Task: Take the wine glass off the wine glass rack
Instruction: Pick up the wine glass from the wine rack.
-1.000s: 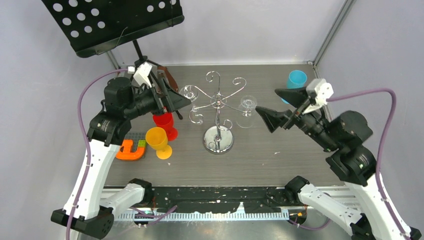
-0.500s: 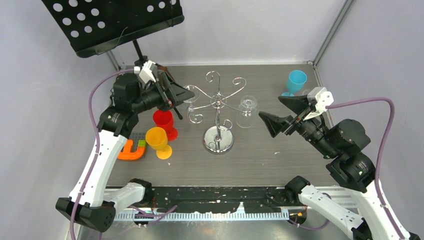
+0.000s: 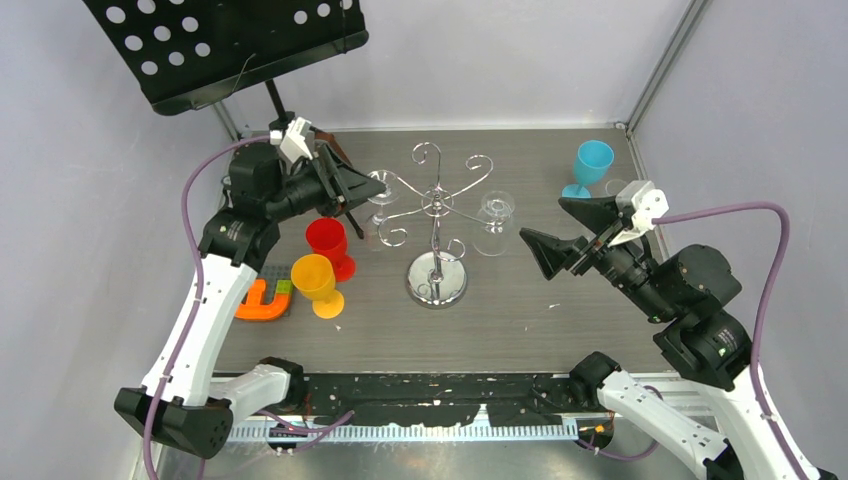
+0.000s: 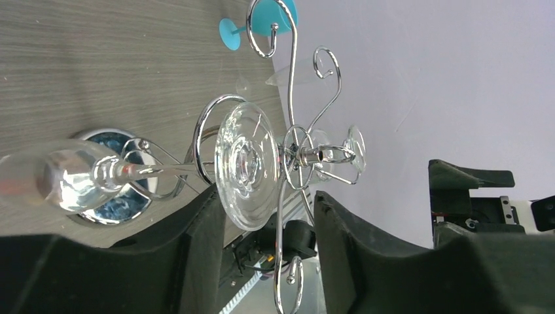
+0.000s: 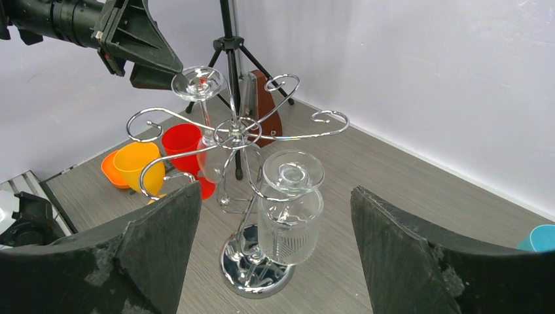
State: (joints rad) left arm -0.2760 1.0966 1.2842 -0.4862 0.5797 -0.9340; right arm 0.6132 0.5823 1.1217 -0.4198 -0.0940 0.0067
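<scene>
Presently listed under the left-hand scroll of the wine glass rack (image 3: 437,283): wine glass (image 3: 380,190) — hung upside down, foot uppermost and caught in the curl, bowl below, clear of the table. Long axis: vertical, parallel to the rack's central post; rendered sideways in the left wrist view only through the roll of that camera.

Left gripper (image 4: 268,196): level with the foot, just beside it on the outer side, pointed inward toward the post. Parted part-way, with a finger to either side of the foot disc; a sliver of daylight visible against one finger (image 4: 340,248), contact with the other not to be told. Judged as straddling, not yet clamping.

Right gripper (image 3: 541,220): spread wide, holding nothing, aimed at the ribbed glass (image 5: 290,209) on the opposite scroll and well apart from it. Far from the wine glass, with the whole rack between.

Nearer arm: the left, by a clear margin. Bearing from its fingertips to the glass: straight ahead, at the same height. Probable requirement for the next move: closing on the foot or upper stem, then sliding the foot out of the curl with the stem kept upright. Risk judged: dragging or tipping the light wire rack.

Also present — red cup (image 3: 327,238) and yellow cup (image 3: 314,275), on the table near the left arm.
</scene>
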